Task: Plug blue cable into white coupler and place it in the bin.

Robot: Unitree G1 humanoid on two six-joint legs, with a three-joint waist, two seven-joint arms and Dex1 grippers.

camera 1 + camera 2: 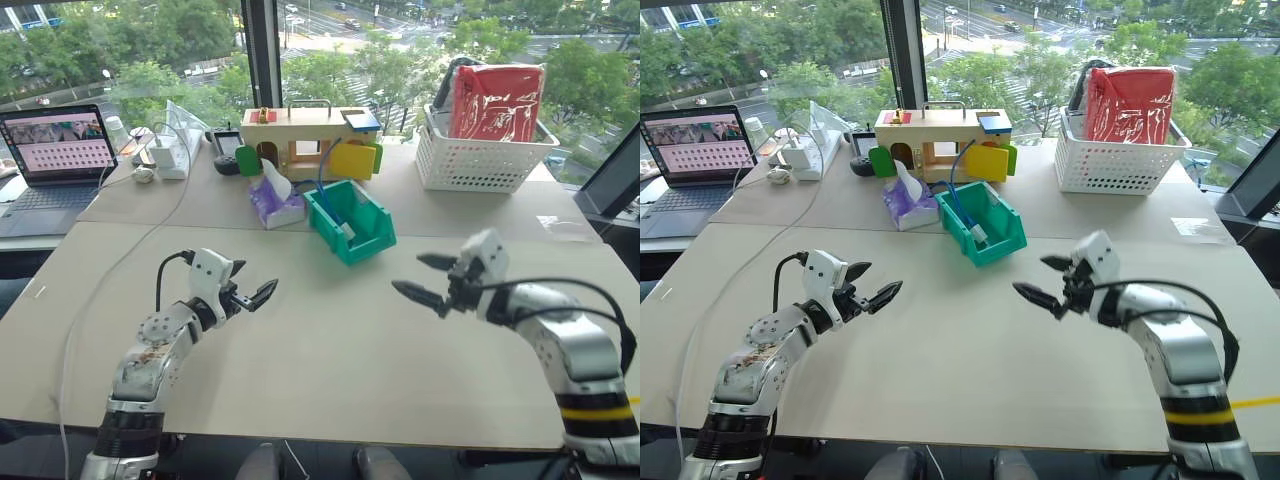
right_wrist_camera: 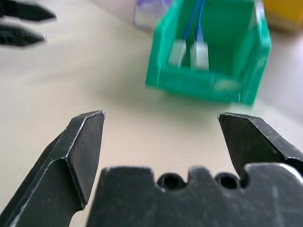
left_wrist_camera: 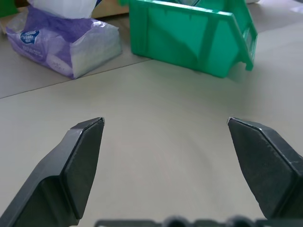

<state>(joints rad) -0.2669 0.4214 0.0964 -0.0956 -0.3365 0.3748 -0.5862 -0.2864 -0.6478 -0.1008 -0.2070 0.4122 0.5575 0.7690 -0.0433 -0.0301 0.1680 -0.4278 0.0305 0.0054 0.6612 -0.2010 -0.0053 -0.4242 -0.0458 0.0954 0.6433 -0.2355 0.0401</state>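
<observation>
Cable (image 1: 322,185) and coupler (image 1: 347,229) in bin (image 1: 372,243), behind both grippers.

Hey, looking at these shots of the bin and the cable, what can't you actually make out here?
- Whether the blue cable is plugged into the white coupler: too small in the head views, blurred in the right wrist view.
- The cable's far end: it rises over the bin rim against the wooden toy house.
- The bin's inside in the left wrist view: hidden by its own wall.
- The red item in the white basket: its lower part is screened by the lattice.
</observation>
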